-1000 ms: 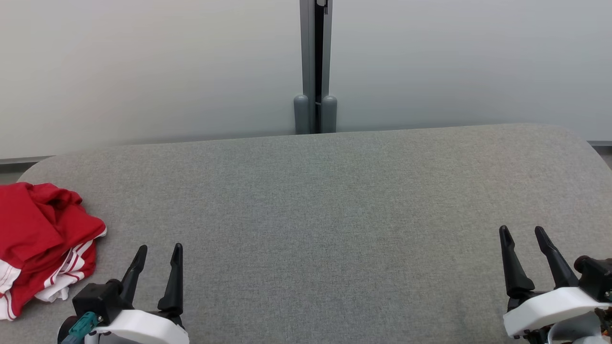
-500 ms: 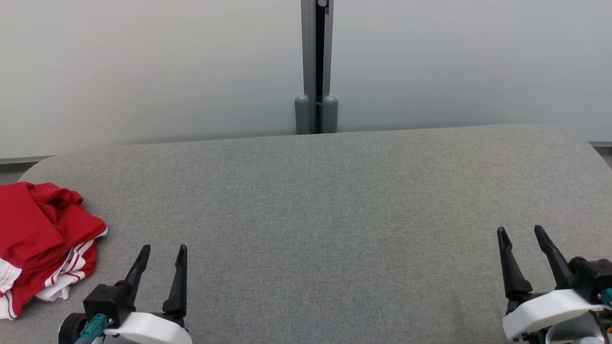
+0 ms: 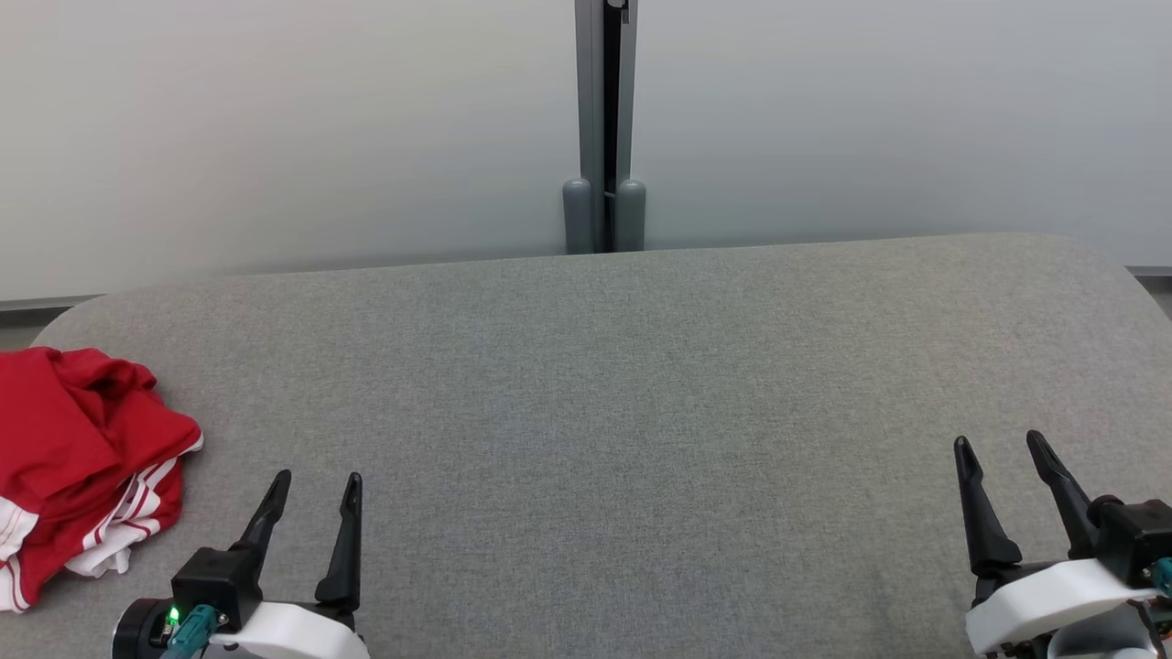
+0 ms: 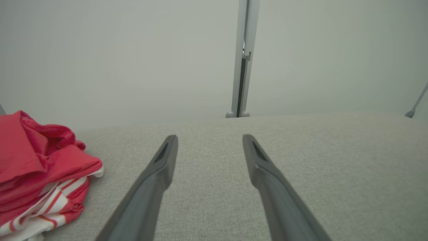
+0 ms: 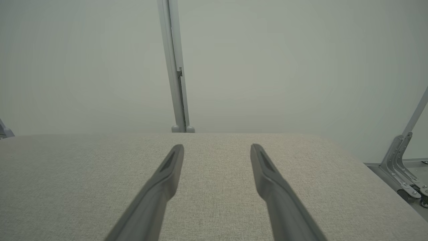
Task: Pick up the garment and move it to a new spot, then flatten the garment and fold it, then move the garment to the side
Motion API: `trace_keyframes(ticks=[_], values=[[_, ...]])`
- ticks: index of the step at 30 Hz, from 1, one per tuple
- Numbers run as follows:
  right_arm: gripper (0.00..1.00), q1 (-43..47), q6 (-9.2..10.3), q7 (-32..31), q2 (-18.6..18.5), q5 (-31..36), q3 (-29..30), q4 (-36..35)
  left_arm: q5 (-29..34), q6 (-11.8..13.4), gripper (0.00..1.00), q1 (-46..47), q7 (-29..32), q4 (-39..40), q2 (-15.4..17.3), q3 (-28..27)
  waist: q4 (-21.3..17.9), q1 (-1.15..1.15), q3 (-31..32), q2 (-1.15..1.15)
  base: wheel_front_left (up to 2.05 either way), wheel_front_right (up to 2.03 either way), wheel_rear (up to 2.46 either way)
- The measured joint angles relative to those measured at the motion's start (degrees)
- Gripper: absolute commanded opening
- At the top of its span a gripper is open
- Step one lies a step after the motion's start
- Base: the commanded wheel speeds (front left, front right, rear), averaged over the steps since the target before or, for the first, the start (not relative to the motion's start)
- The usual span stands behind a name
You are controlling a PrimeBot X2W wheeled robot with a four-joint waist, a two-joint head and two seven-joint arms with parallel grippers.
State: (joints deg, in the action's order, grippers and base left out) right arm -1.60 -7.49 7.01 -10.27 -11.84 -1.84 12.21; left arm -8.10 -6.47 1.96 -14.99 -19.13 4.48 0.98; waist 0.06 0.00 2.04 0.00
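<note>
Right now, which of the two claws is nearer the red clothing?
The left gripper: the crumpled red garment lies just beside it at the left end of the grey table, while the right gripper sits at the opposite end.

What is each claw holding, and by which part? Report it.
Nothing is held. The left claw and the right claw stand open and empty over the table; the garment lies crumpled, apart from both.
</note>
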Motion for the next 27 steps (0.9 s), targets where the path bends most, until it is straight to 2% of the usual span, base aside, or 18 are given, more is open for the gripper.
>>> trace_keyframes(ticks=[19,23,27], values=[[1.0,0.3,0.0,0.0,0.2,-0.8,0.7,-0.1,0.5,0.0,1.0,0.7,0.0,-0.4,-0.5,-0.6,0.3,0.0,-0.3,0.0,0.0,0.0,0.0],[1.0,0.6,0.0,0.0,0.1,-0.7,1.4,-0.4,0.5,0.1,1.0,1.1,0.0,-0.9,-0.7,-0.7,1.5,0.0,-0.4,0.0,0.0,0.0,0.0],[1.0,0.9,0.0,-0.5,0.1,-0.2,1.5,-2.0,0.4,0.5,1.0,2.6,0.0,-0.9,-1.0,-0.8,4.5,0.0,-0.6,0.0,0.0,0.0,0.0]])
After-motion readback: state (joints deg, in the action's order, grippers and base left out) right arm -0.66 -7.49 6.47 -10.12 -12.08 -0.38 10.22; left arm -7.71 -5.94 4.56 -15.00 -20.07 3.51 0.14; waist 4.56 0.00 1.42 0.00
